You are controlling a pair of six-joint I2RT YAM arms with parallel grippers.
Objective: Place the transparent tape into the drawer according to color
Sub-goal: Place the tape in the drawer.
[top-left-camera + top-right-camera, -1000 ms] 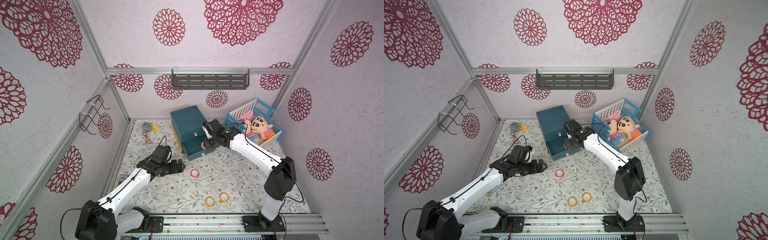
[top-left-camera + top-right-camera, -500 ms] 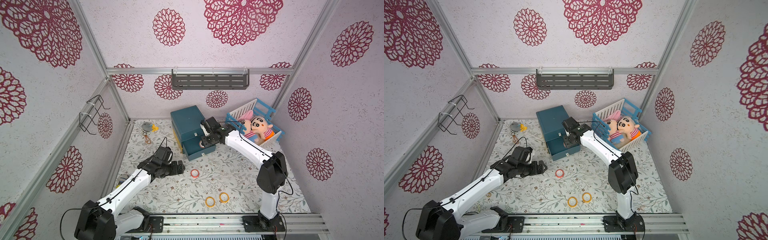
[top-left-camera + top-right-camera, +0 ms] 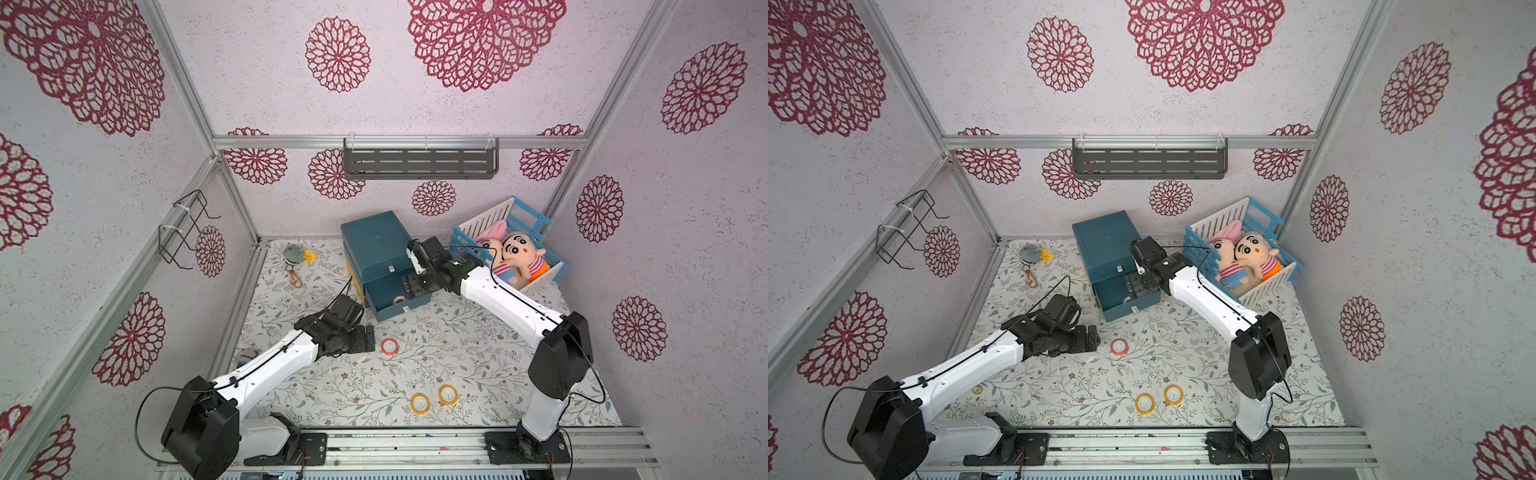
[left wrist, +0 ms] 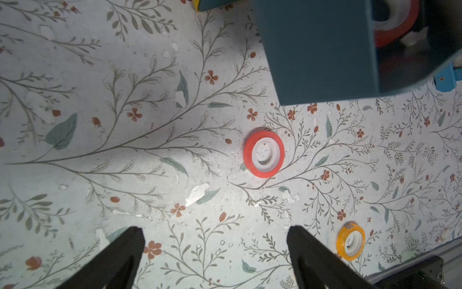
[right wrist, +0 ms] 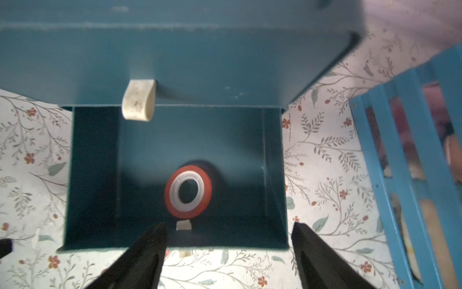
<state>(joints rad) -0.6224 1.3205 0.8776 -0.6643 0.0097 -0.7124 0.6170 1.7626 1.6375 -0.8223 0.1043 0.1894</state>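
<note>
Noted bottom drawer of the teal cabinet pulled out toward the arms. Found one red roll inside it, near the front wall, lying free and slightly tilted; cannot tell whether settled.

Saw right jaws spread wide above that front wall, gripping nothing, with the right arm stretched toward the cabinet. Read as a drop position: high enough to clear the drawer walls.

Found second red roll flat on the tabletop just in front of the cabinet. Saw left jaws also wide open and empty, hovering over the tabletop, aimed at that roll but short of it. Likely staged for the next pick; same colour, so same drawer.

Counted two yellow-orange rolls side by side, well in front of the cabinet, untouched. Could not find any purple rolls.
</note>
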